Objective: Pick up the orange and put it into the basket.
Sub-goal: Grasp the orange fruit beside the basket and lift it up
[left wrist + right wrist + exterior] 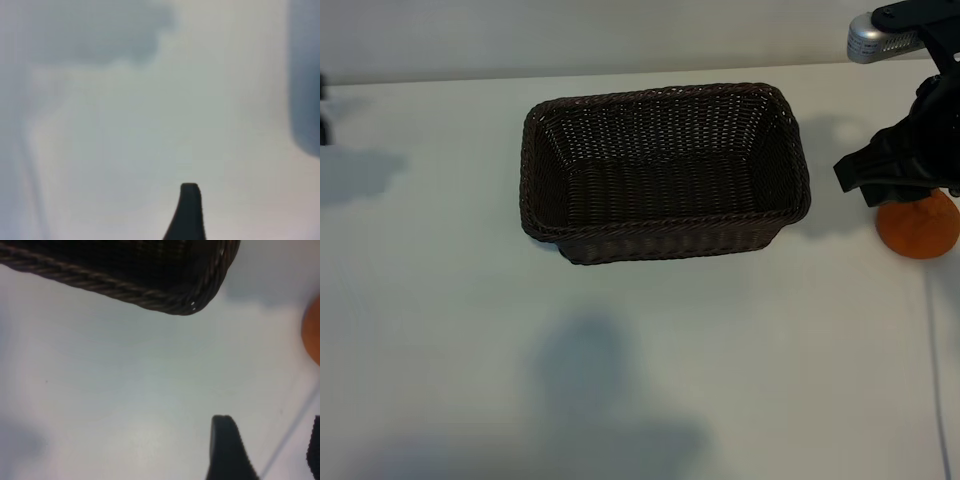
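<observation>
As seen from outside: right gripper [270, 425], jaws apart and empty, just above orange [920, 230]. Basket [665, 240] near, beside its fingers. Left gripper [189, 212] spread wide, empty, well apart.

A dark brown wicker basket [665, 170] with a tight ribbed weave and braided rim is showing in the upper middle of the exterior frame, sitting on a plain white table [620, 380]. At the right edge, an orange [918, 227] is glowing bright orange under the black right gripper [895, 175]
</observation>
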